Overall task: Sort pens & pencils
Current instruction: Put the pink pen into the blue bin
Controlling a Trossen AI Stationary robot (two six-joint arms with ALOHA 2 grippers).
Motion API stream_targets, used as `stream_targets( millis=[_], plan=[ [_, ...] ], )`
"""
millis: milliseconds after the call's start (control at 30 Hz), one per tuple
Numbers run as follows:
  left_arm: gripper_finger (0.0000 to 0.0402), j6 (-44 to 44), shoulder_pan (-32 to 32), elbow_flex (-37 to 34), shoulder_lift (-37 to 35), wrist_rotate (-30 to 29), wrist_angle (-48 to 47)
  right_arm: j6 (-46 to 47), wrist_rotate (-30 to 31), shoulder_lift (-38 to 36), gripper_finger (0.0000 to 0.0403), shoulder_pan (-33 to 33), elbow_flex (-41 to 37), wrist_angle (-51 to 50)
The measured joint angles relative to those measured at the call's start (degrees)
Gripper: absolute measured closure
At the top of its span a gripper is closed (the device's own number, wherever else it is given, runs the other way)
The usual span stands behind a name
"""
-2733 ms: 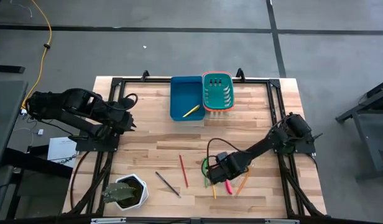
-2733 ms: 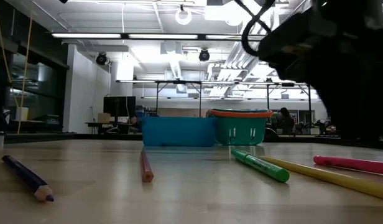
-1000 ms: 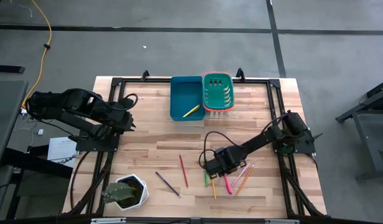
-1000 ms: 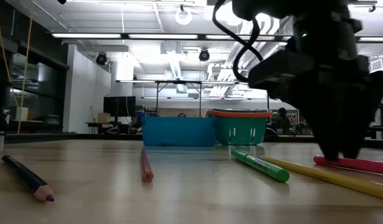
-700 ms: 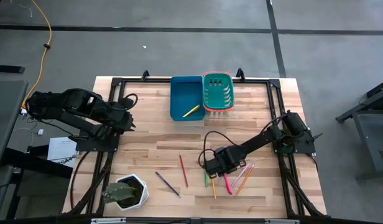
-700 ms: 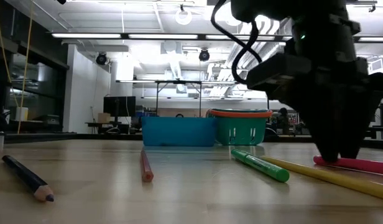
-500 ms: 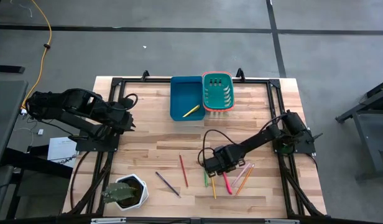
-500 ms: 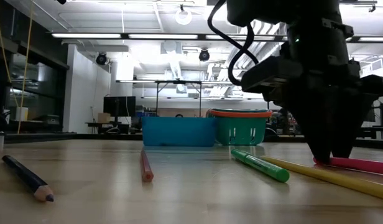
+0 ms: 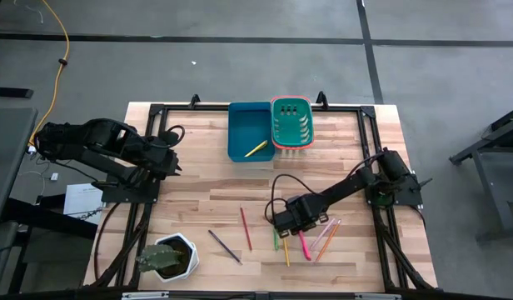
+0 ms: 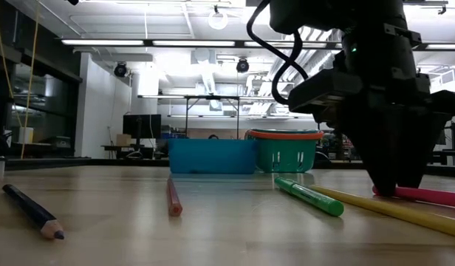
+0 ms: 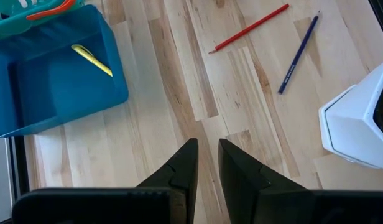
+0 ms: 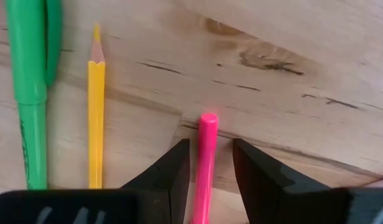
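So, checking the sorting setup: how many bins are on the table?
2: the blue bin at the table's far edge, and the green basket just right of it in the high view.

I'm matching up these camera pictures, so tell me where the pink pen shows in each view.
High view: pink pen, lower right of the table, just below the right gripper.
Low view: far right, lying flat behind the yellow pencil.
Left wrist view: not in it.
Right wrist view: centre bottom, between the open jaws.
Shared landmark: the yellow pencil beside it.
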Motion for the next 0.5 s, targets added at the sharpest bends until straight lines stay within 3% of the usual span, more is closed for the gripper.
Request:
stream_targets(
  millis=[500],
  plan=[
    [0.035, 0.0, 0.0, 0.0, 0.0, 0.0, 0.0, -0.2, 0.0, 0.0, 0.0349, 0.0, 0.0, 0.2]
  ],
)
